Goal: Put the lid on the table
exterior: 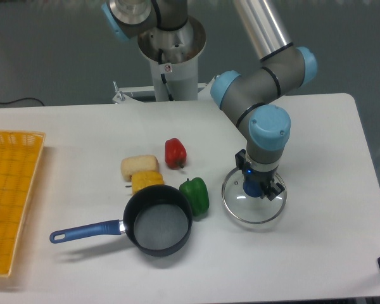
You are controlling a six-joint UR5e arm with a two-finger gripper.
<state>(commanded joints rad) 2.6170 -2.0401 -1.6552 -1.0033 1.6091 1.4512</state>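
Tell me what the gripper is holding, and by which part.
The gripper holds the lid by its blue centre knob.

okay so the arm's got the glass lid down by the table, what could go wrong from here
1. The gripper grips only the small blue knob of the lid; whether the rim rests on the table is unclear. Released while tilted, the glass could drop and clatter or crack.
2. The green pepper and saucepan sit just left of the lid, so a sliding lid might knock them.
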